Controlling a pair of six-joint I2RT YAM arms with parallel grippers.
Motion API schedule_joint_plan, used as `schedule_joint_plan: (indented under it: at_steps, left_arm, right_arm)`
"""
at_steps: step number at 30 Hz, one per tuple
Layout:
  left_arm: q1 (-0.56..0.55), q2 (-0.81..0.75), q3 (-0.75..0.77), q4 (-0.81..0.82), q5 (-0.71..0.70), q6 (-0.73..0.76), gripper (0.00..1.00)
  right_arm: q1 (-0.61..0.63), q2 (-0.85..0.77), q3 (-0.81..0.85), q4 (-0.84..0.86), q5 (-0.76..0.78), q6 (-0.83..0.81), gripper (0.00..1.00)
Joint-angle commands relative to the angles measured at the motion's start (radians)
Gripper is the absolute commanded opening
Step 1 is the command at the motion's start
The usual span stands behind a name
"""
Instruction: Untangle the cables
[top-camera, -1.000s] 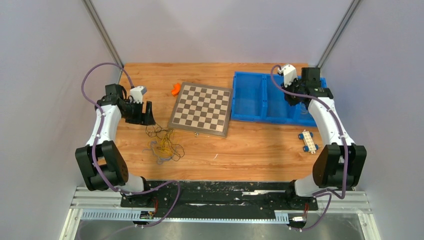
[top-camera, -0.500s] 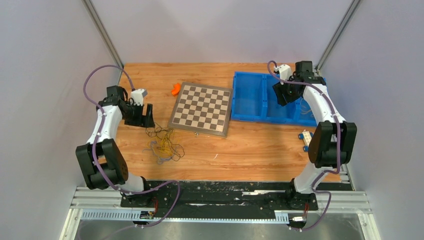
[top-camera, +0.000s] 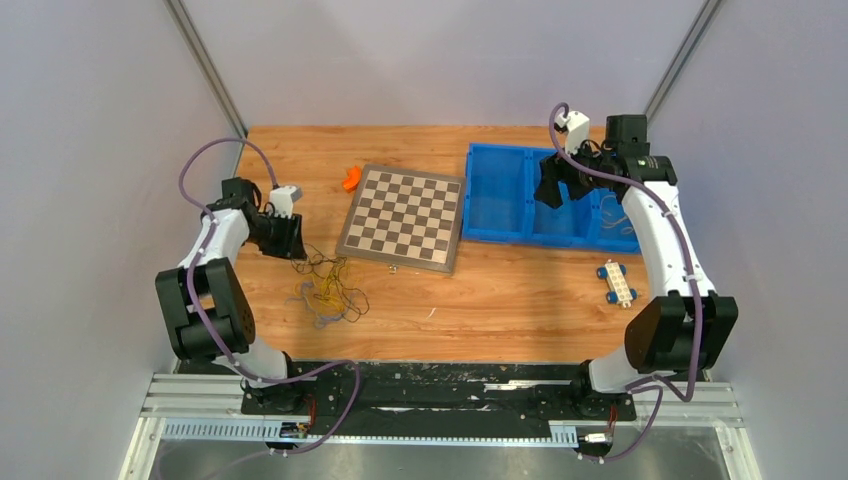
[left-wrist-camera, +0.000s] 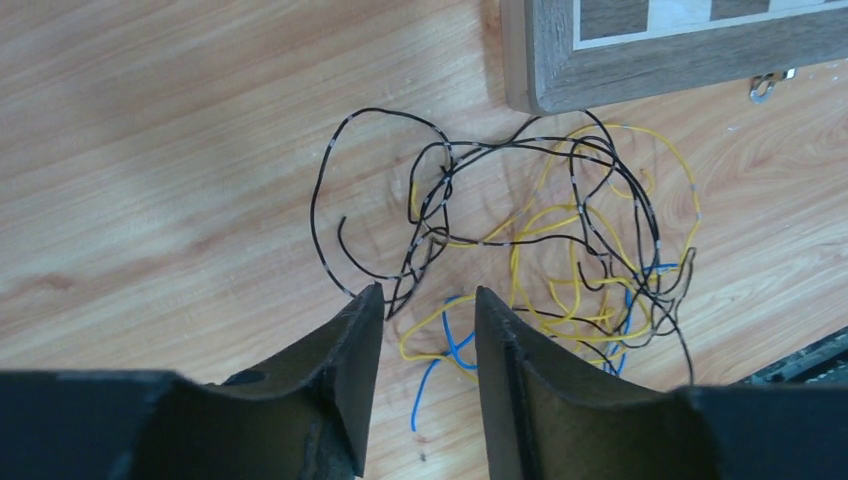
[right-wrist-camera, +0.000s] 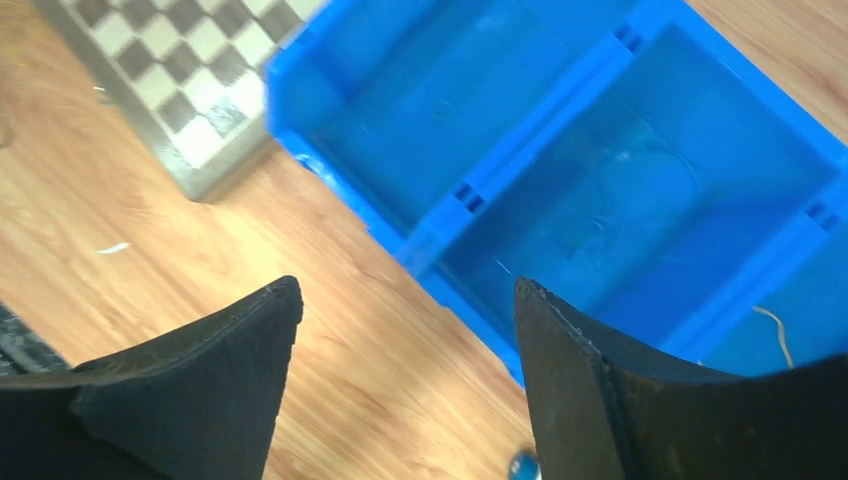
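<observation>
Two claws apart; my left gripper (left-wrist-camera: 427, 295) at edge of cables (left-wrist-camera: 590, 260), pre-grasp; next, pinch black strand (left-wrist-camera: 316, 215); right gripper (right-wrist-camera: 405, 290) over blue bin (right-wrist-camera: 530, 140).

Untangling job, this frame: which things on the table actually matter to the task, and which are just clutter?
Part of the job:
- cables, in a loose tangle
- left gripper, open beside the tangle
- right gripper, open over the blue tray
- pale strand in the tray, possibly a cable already freed

Just lying about:
- chessboard
- orange piece
- wheeled toy block
</observation>
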Motion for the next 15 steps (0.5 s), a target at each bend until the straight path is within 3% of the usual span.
schedule_joint_plan:
  at_steps: [1,2,3,5,9,15]
  left_arm:
    - [-0.002,0.028,0.012,0.022,0.080,0.041,0.31]
    - [-0.004,0.023,0.020,-0.003,0.094,0.044,0.22]
    - [-0.006,0.016,0.043,-0.020,0.137,0.044,0.06]
    - [-0.017,-0.030,0.093,-0.082,0.220,0.023,0.00]
    - [-0.066,-0.196,0.220,-0.136,0.390,-0.120,0.00]
    - [-0.184,-0.345,0.396,-0.032,0.467,-0.437,0.00]
  right_arm:
    - [0.036,-0.053,0.009,-0.002,-0.158,0.042,0.79]
    - [0.040,-0.058,0.007,-0.003,-0.184,0.044,0.81]
    - [0.046,-0.062,0.005,0.000,-0.208,0.048,0.84]
    - [0.063,-0.072,0.000,0.012,-0.261,0.060,0.88]
    - [0.164,-0.128,-0.038,0.164,-0.359,0.158,0.99]
    - [0.465,-0.156,-0.070,0.577,-0.300,0.361,1.00]
